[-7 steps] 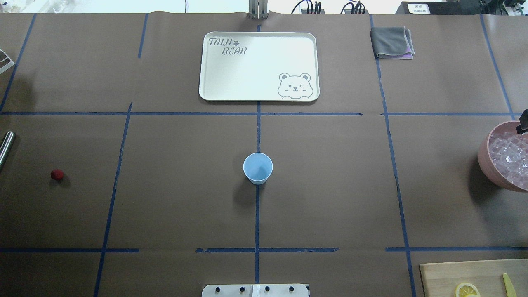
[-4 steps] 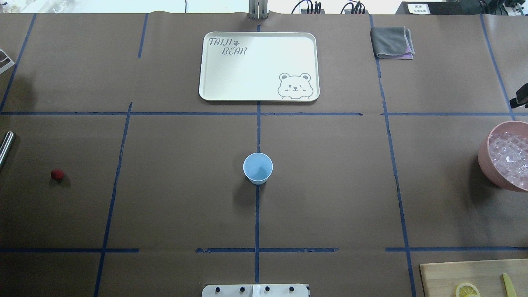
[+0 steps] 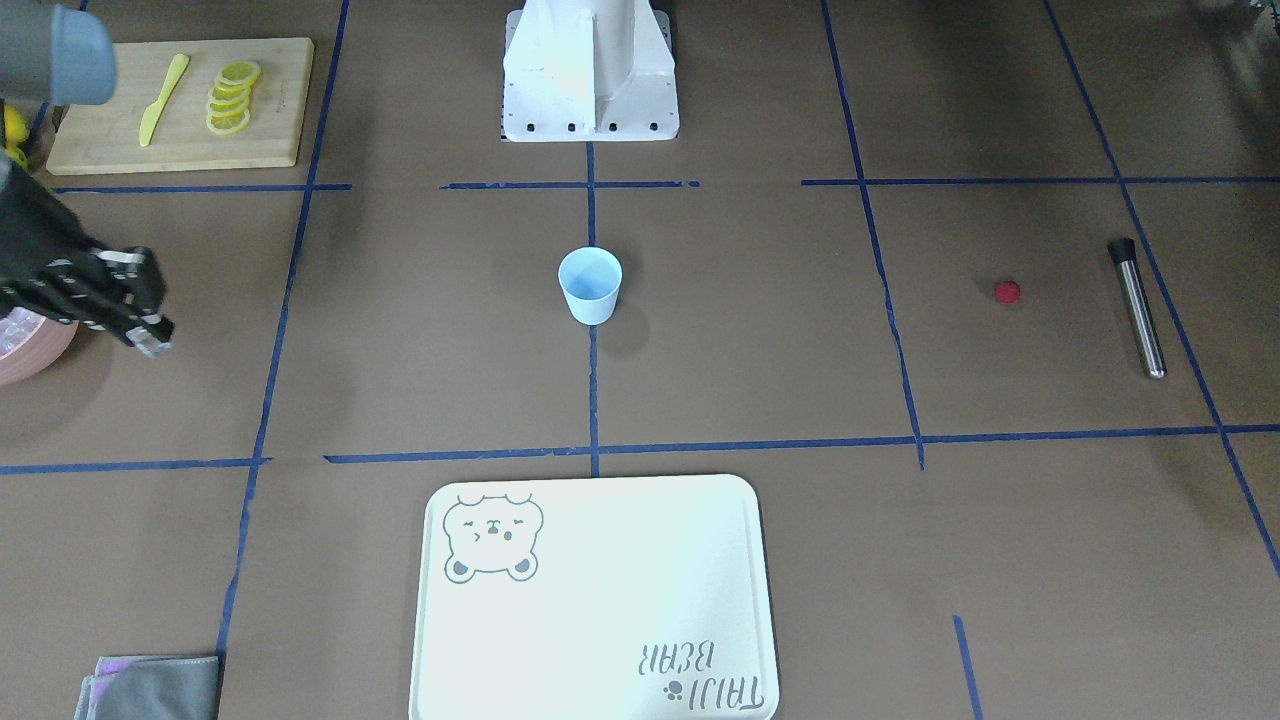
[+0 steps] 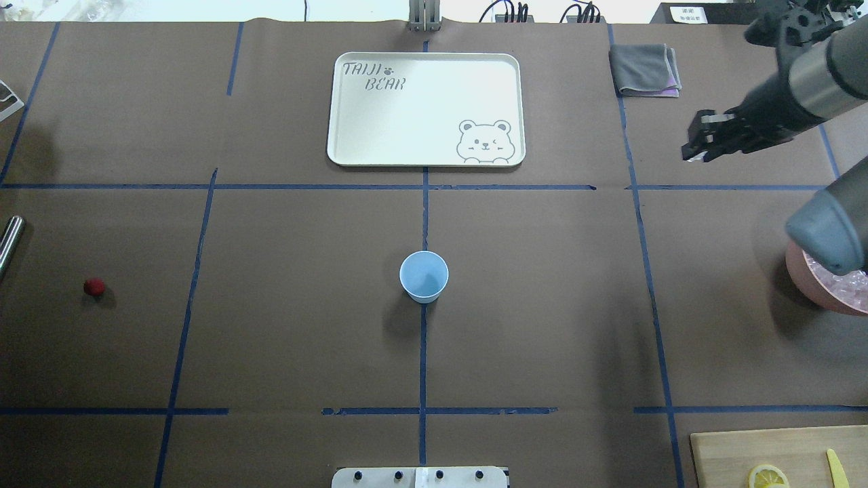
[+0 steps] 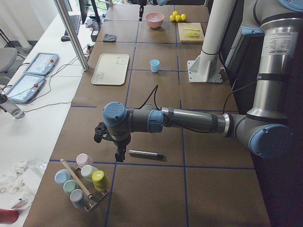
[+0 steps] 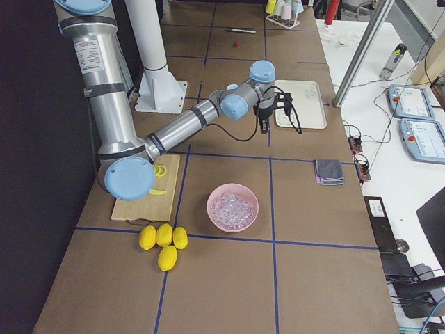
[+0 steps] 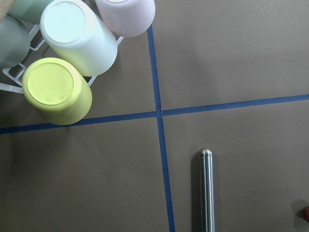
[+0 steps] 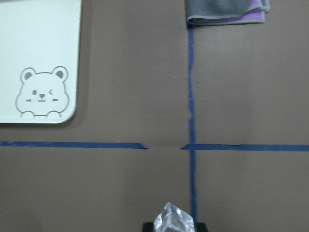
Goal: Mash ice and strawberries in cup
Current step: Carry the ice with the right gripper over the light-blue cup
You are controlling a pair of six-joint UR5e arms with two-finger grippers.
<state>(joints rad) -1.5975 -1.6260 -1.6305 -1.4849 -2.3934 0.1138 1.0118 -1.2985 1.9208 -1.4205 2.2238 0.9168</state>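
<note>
Right gripper pinching one ice cube, clear and glassy, hanging over bare table, well apart from cup. Left gripper hovering near metal muddler; finger state impossible to tell. Cup standing upright at table centre, pale blue, looking empty. Strawberry lying on table near muddler. Remaining ice sitting in pink bowl. Task seemingly just starting: filling and mashing not yet done.

overhead: behind, down | front: opposite | share tray | wrists: close, probably downward
</note>
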